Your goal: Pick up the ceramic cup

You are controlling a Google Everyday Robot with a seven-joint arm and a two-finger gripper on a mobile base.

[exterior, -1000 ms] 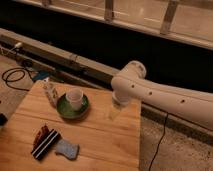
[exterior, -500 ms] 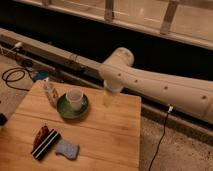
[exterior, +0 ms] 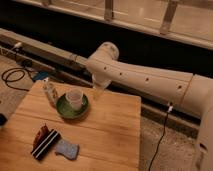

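While gripper (exterior: pixel 98 91) hangs just beside ceramic cup (exterior: pixel 74 99) standing in green dish (exterior: pixel 62 111), grip state unreadable: center over rim, descend straight, avoid nudging bottle (exterior: pixel 50 94).

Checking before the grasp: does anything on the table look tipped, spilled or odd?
Nothing stands out. The ceramic cup stands upright in the green dish, the bottle upright beside it; the pincer hangs near the cup, not touching.

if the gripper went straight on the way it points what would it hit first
The gripper, hanging beside the ceramic cup, would probably meet the wooden table next to the green dish; depth is unclear, so maybe the dish's rim.
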